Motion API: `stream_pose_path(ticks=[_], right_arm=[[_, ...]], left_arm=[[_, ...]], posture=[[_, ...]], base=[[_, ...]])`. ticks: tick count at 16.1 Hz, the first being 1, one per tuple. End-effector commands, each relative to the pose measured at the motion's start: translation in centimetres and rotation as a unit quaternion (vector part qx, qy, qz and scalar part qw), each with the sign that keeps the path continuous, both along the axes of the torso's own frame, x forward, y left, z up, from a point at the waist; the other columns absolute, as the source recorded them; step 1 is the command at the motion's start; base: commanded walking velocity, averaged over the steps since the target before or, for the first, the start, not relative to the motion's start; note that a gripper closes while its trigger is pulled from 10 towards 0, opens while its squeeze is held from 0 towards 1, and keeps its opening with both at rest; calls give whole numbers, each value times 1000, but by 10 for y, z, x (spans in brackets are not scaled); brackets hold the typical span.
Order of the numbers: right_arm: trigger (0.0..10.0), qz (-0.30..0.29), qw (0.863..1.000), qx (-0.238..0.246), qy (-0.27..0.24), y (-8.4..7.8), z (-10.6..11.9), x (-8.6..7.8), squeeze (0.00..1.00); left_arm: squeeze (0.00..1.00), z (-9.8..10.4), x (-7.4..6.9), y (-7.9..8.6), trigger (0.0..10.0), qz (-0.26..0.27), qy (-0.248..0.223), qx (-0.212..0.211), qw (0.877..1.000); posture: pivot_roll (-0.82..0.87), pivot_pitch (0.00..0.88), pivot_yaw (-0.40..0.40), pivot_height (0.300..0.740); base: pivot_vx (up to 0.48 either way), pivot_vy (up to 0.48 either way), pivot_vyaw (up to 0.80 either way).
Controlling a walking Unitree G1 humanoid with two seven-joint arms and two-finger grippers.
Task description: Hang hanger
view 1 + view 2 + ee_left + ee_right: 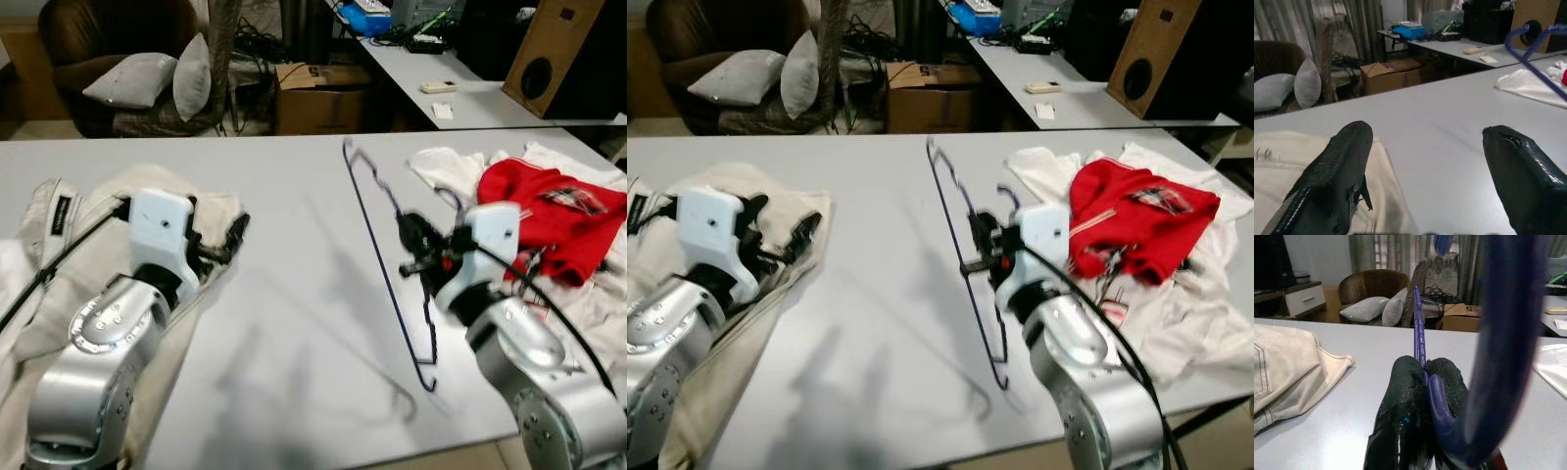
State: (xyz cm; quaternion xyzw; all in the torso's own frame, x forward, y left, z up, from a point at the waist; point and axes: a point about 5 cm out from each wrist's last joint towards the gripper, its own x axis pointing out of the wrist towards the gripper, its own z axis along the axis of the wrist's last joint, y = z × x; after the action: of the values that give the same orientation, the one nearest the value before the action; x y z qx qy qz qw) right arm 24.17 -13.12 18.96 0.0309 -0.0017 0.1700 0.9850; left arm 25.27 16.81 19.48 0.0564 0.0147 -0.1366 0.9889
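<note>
Blue wire hanger, left eye view: it is held above the grey table, right of centre, its long bar running from far to near. My right gripper is pinched on it partway along. Just right of that lies a heap of red and white clothes. My left gripper hovers at the left, over beige trousers.

Right eye view: same layout; a brown armchair with grey cushions and a cardboard box stand beyond the far edge, and a wooden speaker sits far right.

Left wrist view: my two black fingers stand wide apart with nothing between them, above the table and the trouser edge; the hanger's far end shows in the distance.

Right wrist view: my fingertips press together with the hanger's thin bar clamped between them; a thick blurred blue part passes close to the lens.
</note>
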Motion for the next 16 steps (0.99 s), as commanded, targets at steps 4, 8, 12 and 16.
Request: stream_pose_path(ticks=[4, 8, 12, 16], right_arm=[[10000, 0, 1000, -2, -2, -4, -3, -4, 0], [10000, 20, 1000, -6, -11, 1, 1, -3, 0], [10000, 19, 999, -10, -26, 4, 9, 4, 0], [10000, 21, 999, -20, -20, 1, 5, -2, 0]], left_arm=[[0, 4, 0, -8, 10000, -15, -5, 3, 1000], [0, 15, 1, 0, 10000, -4, -20, 8, 1000], [0, 22, 8, 3, 10000, -3, -29, 15, 999], [0, 14, 2, 7, 10000, 4, -13, 15, 1000]], posture=[[92, 16, -12, 740], [103, 24, -21, 740], [104, 21, -25, 740], [105, 14, -13, 740]], base=[[0, 364, 0], [0, 361, 0], [0, 362, 0], [0, 362, 0]])
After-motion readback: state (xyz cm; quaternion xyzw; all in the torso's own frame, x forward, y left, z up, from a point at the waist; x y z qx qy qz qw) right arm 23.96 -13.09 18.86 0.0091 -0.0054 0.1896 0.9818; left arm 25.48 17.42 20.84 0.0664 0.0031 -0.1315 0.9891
